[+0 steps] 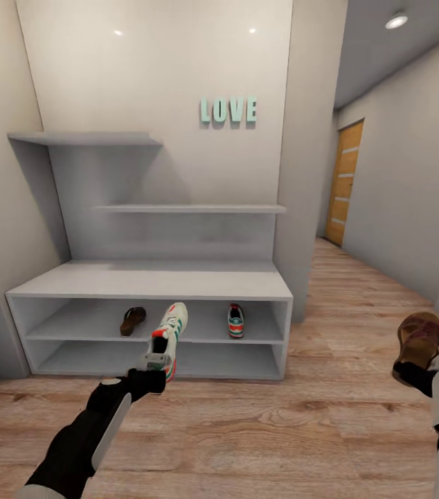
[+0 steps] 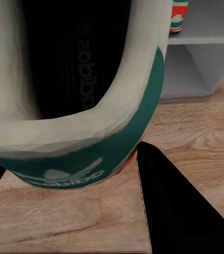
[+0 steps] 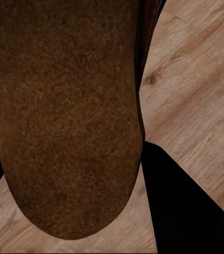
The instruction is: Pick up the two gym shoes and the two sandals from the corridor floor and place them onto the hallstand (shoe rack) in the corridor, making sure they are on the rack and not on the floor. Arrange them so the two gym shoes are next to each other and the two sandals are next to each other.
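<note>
Nearest the head camera, the left gripper [image 1: 151, 378] is clamped on the heel end of a gym shoe [image 1: 169, 335], held above the corridor floor [image 1: 261, 430] in front of the hallstand [image 1: 150, 281]. The shoe's long axis runs from the gripper up and away toward the rack, toe leading, pointing into the upper open shelf. In the left wrist view the shoe's collar [image 2: 85, 132] sits between the dark fingers [image 2: 175, 211], with the teal heel band facing the camera.

The right gripper [image 1: 413, 371] is closed on a dark-brown sandal [image 1: 420, 337], carried upright near the head view's right edge, well apart from the rack and beyond its right end. The right wrist view shows the sandal's brown surface [image 3: 64, 116] between the fingers, with the floor planks behind.

On the upper open shelf, the second gym shoe [image 1: 236, 320] rests toward the right end and the second sandal [image 1: 133, 321] toward the left, with a bare span between them.

Judgement: the left arm is the nearer, and its shoe is already in line with that span. The held shoe's target lies ahead and slightly right, beside its mate. The sandal's mate lies at the shelf's left, across from the right arm, so that placement looks the more awkward.
</note>
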You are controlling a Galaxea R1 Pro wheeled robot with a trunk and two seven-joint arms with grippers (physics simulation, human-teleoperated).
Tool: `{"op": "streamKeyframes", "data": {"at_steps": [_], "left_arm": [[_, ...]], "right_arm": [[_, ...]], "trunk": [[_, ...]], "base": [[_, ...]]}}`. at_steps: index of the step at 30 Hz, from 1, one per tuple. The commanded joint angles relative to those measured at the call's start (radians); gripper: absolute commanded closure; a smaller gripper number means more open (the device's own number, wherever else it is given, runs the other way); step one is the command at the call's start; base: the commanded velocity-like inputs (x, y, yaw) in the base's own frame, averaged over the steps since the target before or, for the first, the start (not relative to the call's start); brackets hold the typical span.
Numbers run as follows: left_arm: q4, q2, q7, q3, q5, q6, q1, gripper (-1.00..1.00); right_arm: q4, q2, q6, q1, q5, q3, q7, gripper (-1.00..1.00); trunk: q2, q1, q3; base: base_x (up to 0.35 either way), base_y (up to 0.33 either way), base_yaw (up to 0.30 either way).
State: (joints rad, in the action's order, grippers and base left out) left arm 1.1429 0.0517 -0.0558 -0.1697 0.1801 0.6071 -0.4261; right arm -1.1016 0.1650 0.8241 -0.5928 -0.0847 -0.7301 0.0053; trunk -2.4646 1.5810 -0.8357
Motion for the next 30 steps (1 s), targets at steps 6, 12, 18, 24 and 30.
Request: {"op": "streamKeyframes", "data": {"at_steps": [6,12,18,24,30], "left_arm": [[-0.004,-0.021,0.002,-0.003,0.004,0.139,-0.064,1.00],[-0.021,-0.040,0.004,-0.006,0.005,0.212,-0.116,1.00],[-0.034,-0.068,0.005,-0.013,0.002,0.222,-0.134,1.00],[-0.034,-0.072,0.004,-0.019,0.001,0.223,-0.137,1.00],[-0.034,-0.072,0.004,-0.025,0.002,0.222,-0.137,1.00]], "right_arm": [[-0.059,0.005,0.076,-0.001,-0.005,-0.003,0.001,1.00],[-0.071,0.010,0.090,-0.001,-0.005,-0.003,0.001,1.00],[-0.107,0.011,0.152,-0.001,-0.005,-0.003,0.001,1.00],[-0.129,0.009,0.168,-0.001,-0.007,-0.003,0.001,1.00],[-0.132,0.008,0.170,-0.001,-0.009,-0.003,0.001,1.00]], "trunk": [[0.000,0.000,-0.001],[0.000,0.000,-0.001],[0.000,0.000,-0.001],[0.000,0.000,-0.001],[-0.021,0.011,-0.011]], "base": [[0.000,0.000,0.000],[0.000,0.000,0.000],[0.000,0.000,0.000],[0.000,0.000,0.000],[0.000,0.000,0.000]]}}
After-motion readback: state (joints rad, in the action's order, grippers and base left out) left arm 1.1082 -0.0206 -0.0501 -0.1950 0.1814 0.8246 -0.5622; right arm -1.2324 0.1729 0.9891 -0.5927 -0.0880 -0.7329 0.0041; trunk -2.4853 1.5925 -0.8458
